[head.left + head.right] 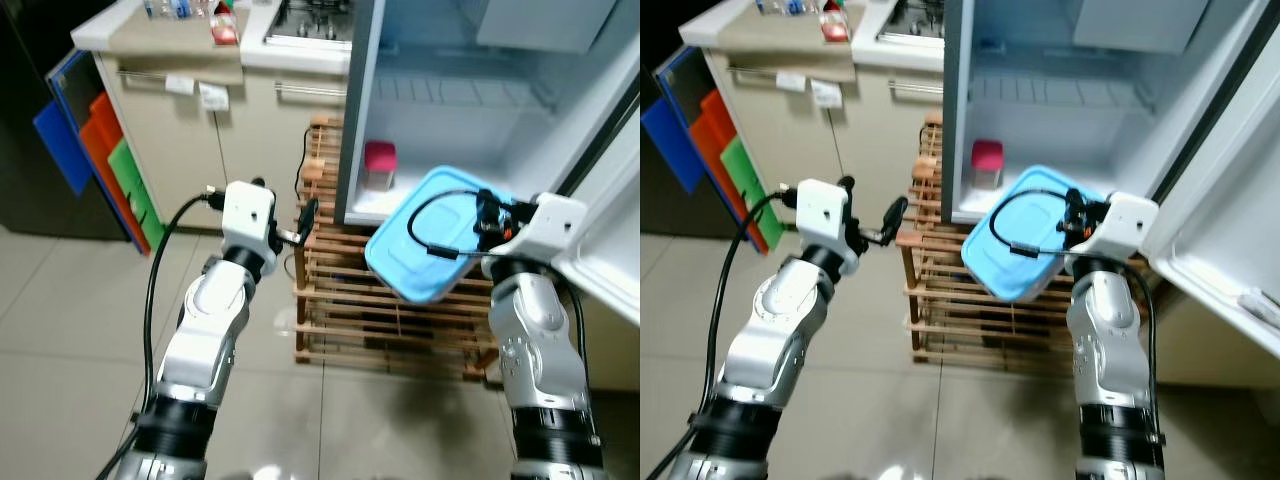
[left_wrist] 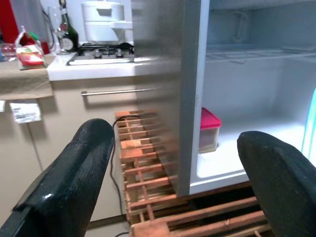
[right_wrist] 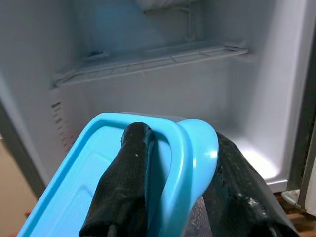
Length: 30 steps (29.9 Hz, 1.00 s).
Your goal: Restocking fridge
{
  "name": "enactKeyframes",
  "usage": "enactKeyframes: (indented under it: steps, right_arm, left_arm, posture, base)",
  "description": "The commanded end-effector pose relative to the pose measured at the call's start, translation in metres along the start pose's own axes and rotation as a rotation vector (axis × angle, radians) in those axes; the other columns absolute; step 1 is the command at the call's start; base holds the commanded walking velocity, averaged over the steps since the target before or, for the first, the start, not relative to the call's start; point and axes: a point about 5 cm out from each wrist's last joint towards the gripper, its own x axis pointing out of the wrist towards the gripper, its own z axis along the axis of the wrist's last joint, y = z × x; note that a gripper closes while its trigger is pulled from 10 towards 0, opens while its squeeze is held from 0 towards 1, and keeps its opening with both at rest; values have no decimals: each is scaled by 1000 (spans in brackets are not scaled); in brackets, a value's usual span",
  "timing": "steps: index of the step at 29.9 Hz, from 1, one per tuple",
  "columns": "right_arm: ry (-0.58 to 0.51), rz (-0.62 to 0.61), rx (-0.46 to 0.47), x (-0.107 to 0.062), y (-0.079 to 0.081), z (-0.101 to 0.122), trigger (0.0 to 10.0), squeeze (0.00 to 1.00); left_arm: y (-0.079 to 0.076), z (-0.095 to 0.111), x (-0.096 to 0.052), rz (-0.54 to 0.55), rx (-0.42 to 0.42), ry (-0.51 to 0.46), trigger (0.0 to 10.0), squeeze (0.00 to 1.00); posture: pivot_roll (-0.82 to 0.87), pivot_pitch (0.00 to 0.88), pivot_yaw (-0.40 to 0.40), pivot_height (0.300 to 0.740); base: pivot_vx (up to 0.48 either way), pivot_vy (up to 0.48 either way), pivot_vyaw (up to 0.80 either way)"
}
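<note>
The right claw [image 3: 173,197] is clenched on the rim of a blue-lidded container [image 1: 425,235], one black finger [image 3: 126,187] lying on top of the lid and the other pressed beneath its edge. The container is tilted and held in the air just in front of the open fridge [image 1: 470,110], level with its lower floor and above a wooden slatted rack [image 1: 380,300] that stands on the tiled floor [image 1: 60,330]. Inside the fridge, a small tub with a red lid [image 1: 379,165] sits on the white floor of the compartment near the left wall, beneath a wire shelf [image 3: 148,61]. The left claw [image 2: 177,192] is released, its two fingers spread wide and holding nothing, raised beside the fridge's left edge and pointing towards the rack and the red-lidded tub. Further left stands a table [image 1: 200,45] carrying small packets and a gas hob [image 2: 101,54], with coloured panels [image 1: 105,150] leaning against its side
</note>
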Motion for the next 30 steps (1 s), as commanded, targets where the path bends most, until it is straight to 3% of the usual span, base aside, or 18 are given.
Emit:
enactKeyframes:
  steps: [1, 10, 11, 13, 19, 21, 25, 30]
  right_arm:
    - [-48, 8, -5, 5, 3, 11, 0, 192]
    - [-42, 3, -19, 3, -1, 9, 0, 196]
    - [-44, 2, -23, 3, -1, 10, 0, 196]
    - [-46, 2, -28, 2, -1, 10, 0, 196]
    - [-48, -11, -36, 1, -3, 10, 0, 200]
    - [-56, -17, -48, 6, -6, 13, 0, 200]
    - [-69, -50, -84, 17, -12, 14, 0, 196]
    - [-75, -65, -97, 36, -6, 12, 0, 192]
  left_arm:
    - [-2, 8, 1, -11, 18, -30, 10000, 0]
    - [-5, 7, 0, -46, 14, -35, 10000, 0]
    - [-14, 11, -1, -108, 50, -53, 10000, 0]
    - [-19, 16, -2, -131, 40, -67, 10000, 0]
    - [-23, 30, -4, -158, 11, -114, 10000, 0]
    - [-31, 47, -4, -261, -40, -136, 10000, 0]
    - [-40, 54, -6, -401, -66, -95, 10000, 0]
    - [-45, 48, -7, -446, -90, -11, 10000, 0]
  posture:
    - [-59, 47, -32, 740]
    - [-66, 55, -30, 740]
    - [-66, 55, -30, 740]
    - [-68, 58, -29, 740]
    - [-70, 60, -31, 740]
    - [-62, 63, -31, 740]
    - [-31, 84, -19, 740]
    - [-1, 110, -1, 740]
  base:
    - [405, -255, 0]
    - [398, -264, 0]
    - [319, -356, 0]
    - [159, -178, 0]
    - [0, 0, 0]
    - [0, 0, 0]
    - [0, 0, 0]
    - [0, 0, 0]
